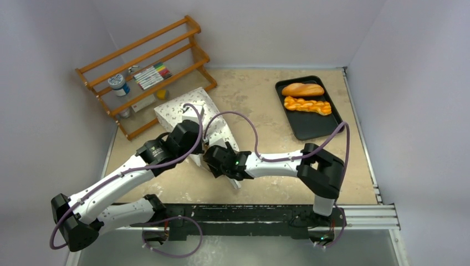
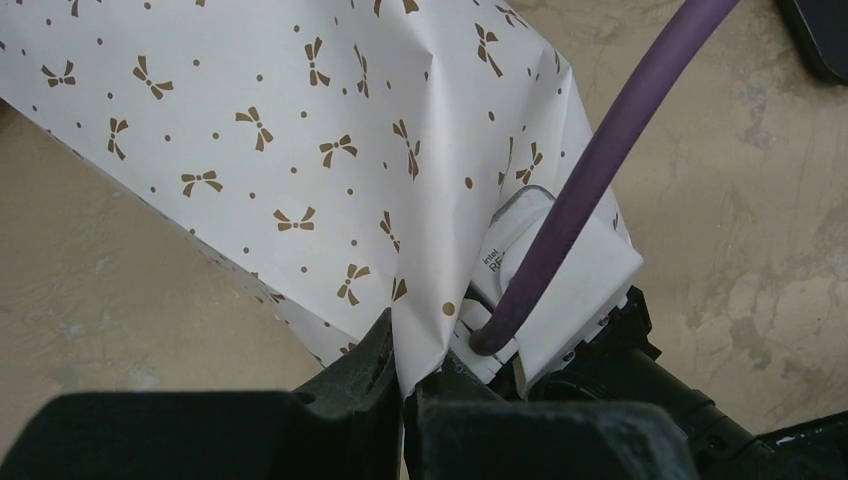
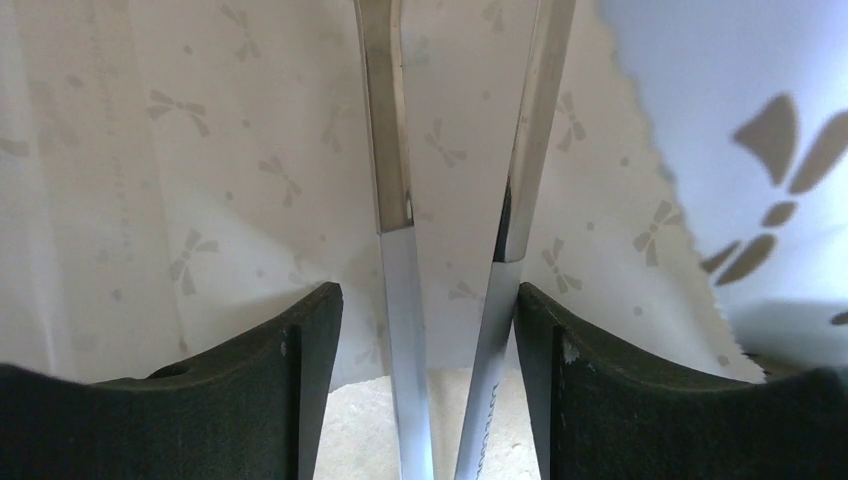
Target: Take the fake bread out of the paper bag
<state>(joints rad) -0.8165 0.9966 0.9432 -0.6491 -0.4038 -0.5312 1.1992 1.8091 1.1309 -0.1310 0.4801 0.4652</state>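
far left, wooden rack [image 1: 147,72] with markers [image 1: 151,75] and a jar [image 1: 118,84], jar label too small to read. paper bag [image 1: 172,113] lies on its side just right of the rack, mouth toward the arms, printed with small brown bow-like marks, no words on it. left gripper [image 2: 402,380] is pinched tight on the bag's mouth edge, paper fold caught between its fingers, holding the opening up. just beside it a white camera housing [image 2: 590,270] reads "intel" and then "re", rest cut off by the purple cable [image 2: 610,150]. right gripper [image 3: 425,295] carries metal tongs [image 3: 395,150] between its fingers, jaws partway apart around them. tongs reach into the bag, tips out of view, nothing seen between the arms. small print runs along one tong arm, too blurred to read. far right, black tray [image 1: 310,124] holds a smooth loaf [image 1: 302,88] and a braided loaf [image 1: 307,105], well apart from the bag. progress: looks well along, two breads out on the tray. no bread visible inside the bag, cannot tell if any is left.
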